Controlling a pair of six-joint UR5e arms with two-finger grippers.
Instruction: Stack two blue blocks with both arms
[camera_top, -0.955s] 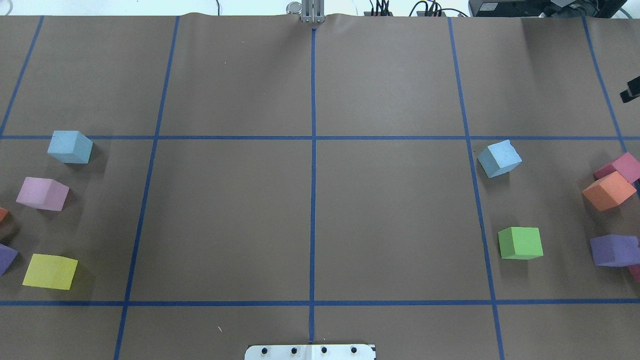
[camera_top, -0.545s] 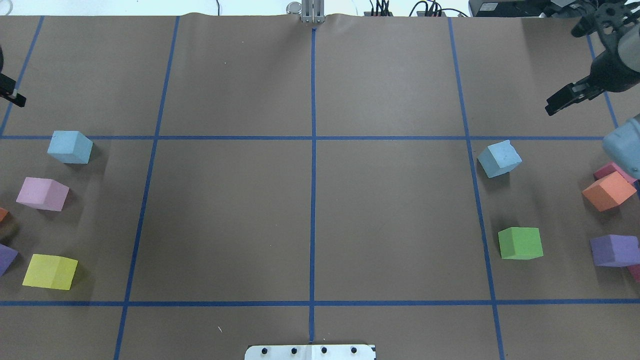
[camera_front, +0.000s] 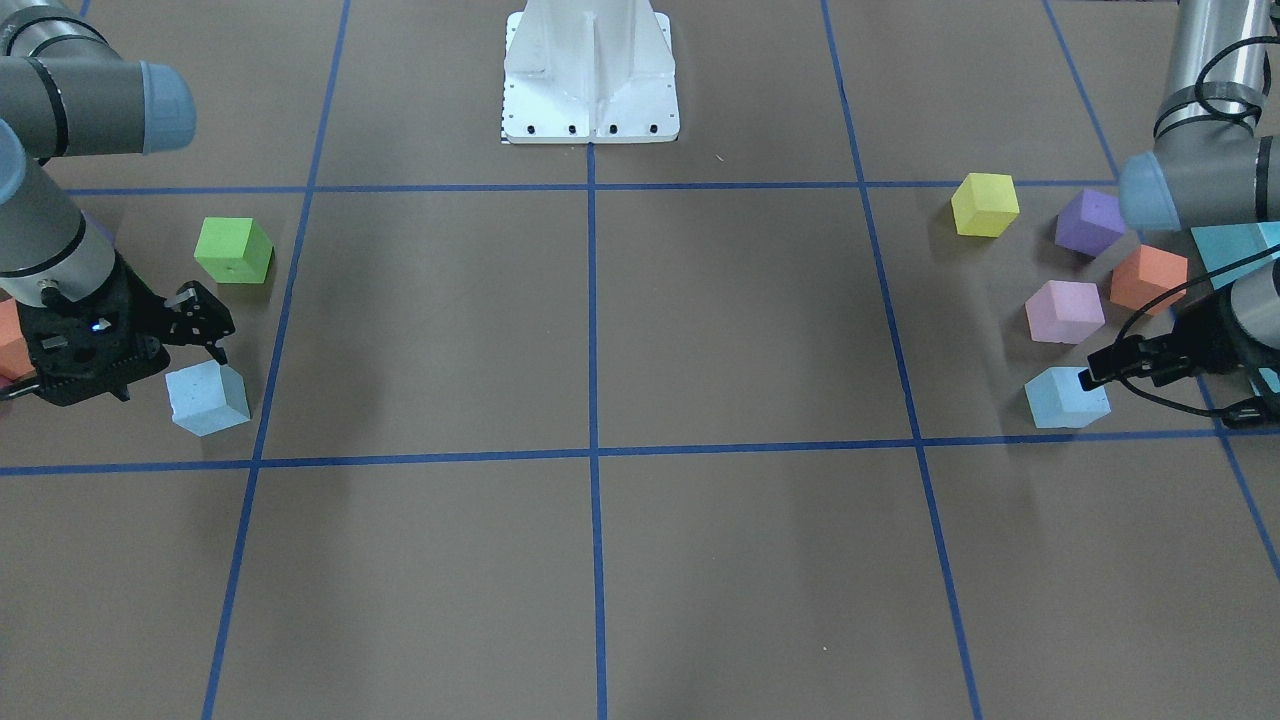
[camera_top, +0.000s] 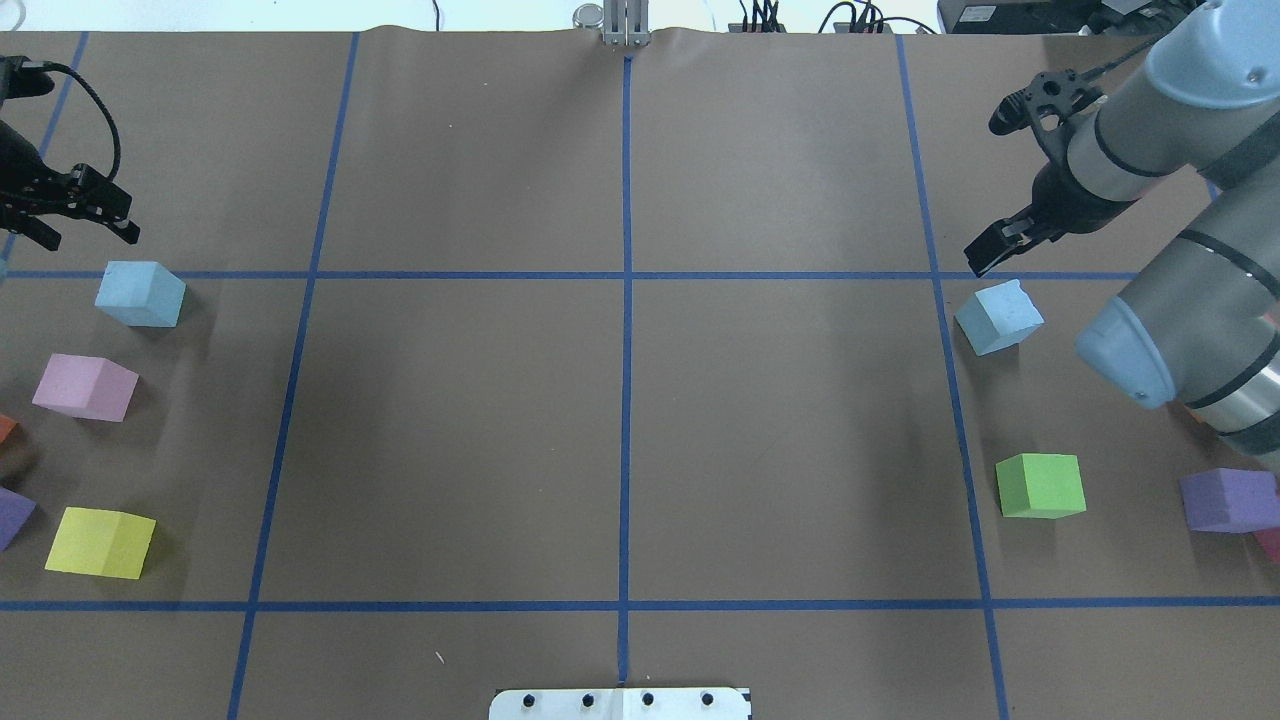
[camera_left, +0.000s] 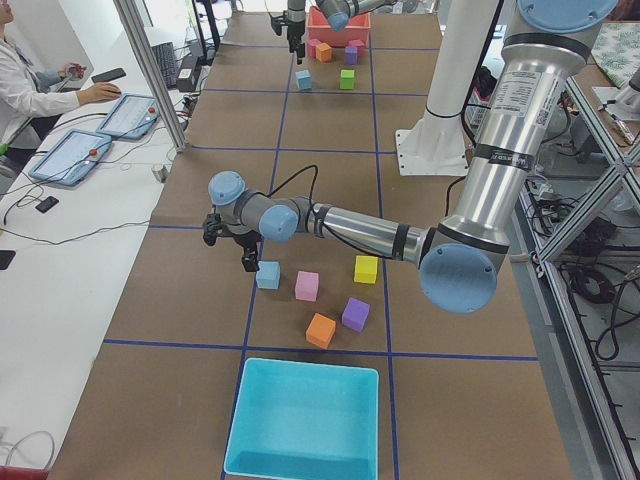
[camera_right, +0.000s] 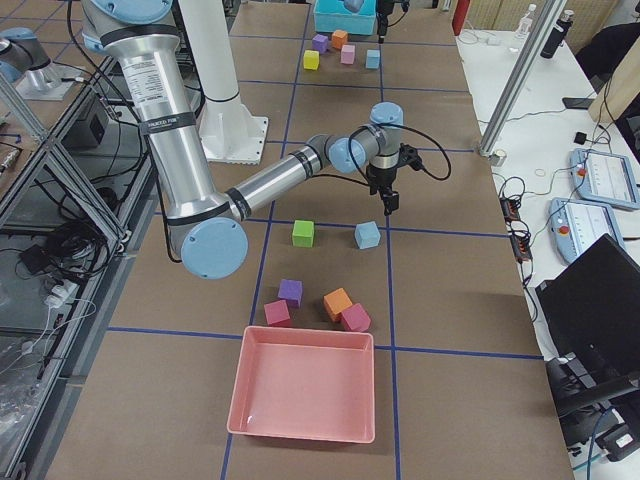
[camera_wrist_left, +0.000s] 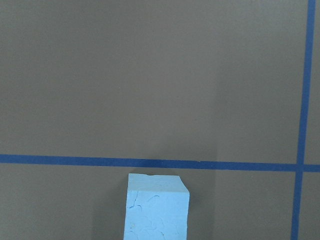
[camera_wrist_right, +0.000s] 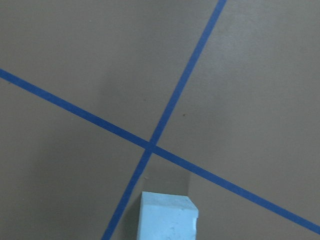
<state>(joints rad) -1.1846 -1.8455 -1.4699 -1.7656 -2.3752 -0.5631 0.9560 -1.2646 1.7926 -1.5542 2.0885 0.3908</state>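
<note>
Two pale blue blocks lie on the brown table. The left blue block is at the far left. My left gripper hovers open just beyond it, empty. The right blue block sits right of centre. My right gripper hovers open just beyond it, empty. Each wrist view shows its block at the bottom edge, the left block and the right block, with no fingers in view.
Pink, yellow and purple cubes lie near the left block. Green and purple cubes lie near the right block. A turquoise tray and a pink tray stand at the table's ends.
Both arms have swung in from the table's sides. The right gripper has moved left to just beyond its blue block; the left gripper has moved right towards its block. No blocks moved.
</note>
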